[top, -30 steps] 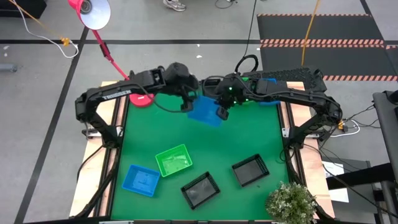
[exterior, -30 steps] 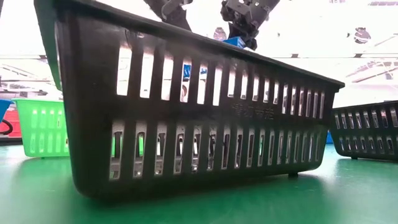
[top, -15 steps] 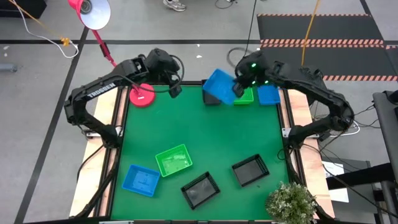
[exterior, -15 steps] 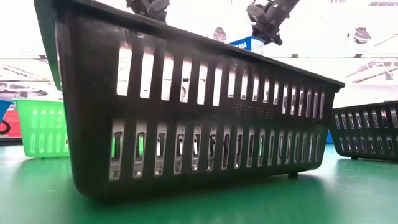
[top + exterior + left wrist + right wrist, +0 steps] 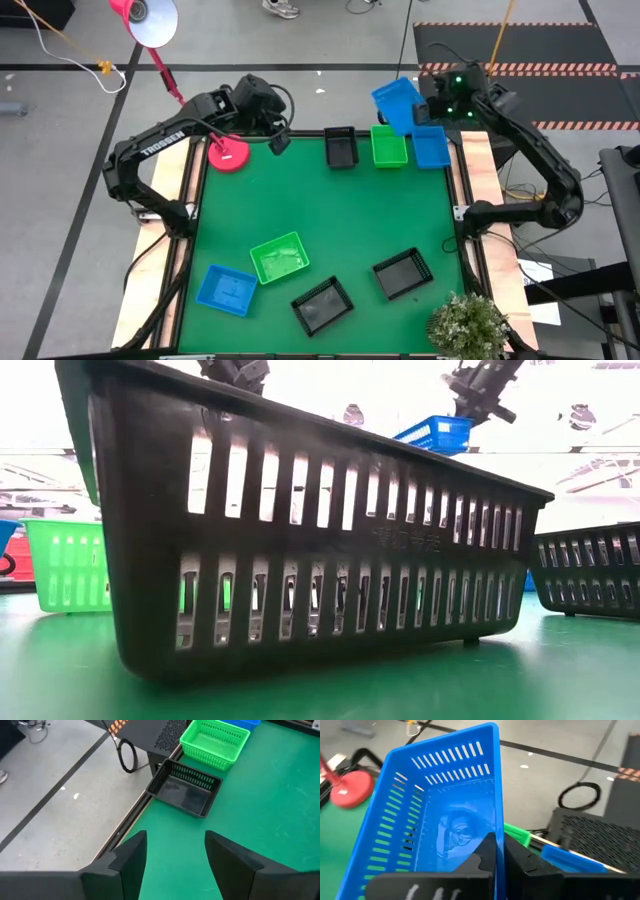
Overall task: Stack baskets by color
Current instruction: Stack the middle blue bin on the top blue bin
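Note:
My right gripper [image 5: 424, 106] is shut on a blue basket [image 5: 396, 102], raised and tilted over the table's far right corner, above the far row. That row holds a black basket [image 5: 341, 148], a green basket [image 5: 389, 146] and a blue basket [image 5: 431, 147], each resting on its bottom. My left gripper [image 5: 278, 143] hangs open at the far left beside the pink lamp base [image 5: 228, 155], with nothing between its fingers [image 5: 131, 856]. Near the front stand a green basket [image 5: 279, 257], a blue basket [image 5: 227, 289] and two black baskets [image 5: 322, 305] [image 5: 402, 273]. My right gripper pinches one side wall of the blue basket at its rim [image 5: 496, 822], one finger inside [image 5: 485, 854] and one outside. The fingers come from the table's right, slanting down. The basket hangs lifted clear and tilted [image 5: 435, 433], its open side turned toward the gripper.
A potted plant [image 5: 466, 325] stands at the near right corner. The pink lamp's arm [image 5: 165, 70] rises beyond the far left edge. Bare green mat [image 5: 330, 210] lies between the far row and the near baskets.
My right gripper has carried the blue basket up and from the far middle of the table toward the far right corner, turning it as it went. My left gripper has drawn away from that basket toward the table's far left.

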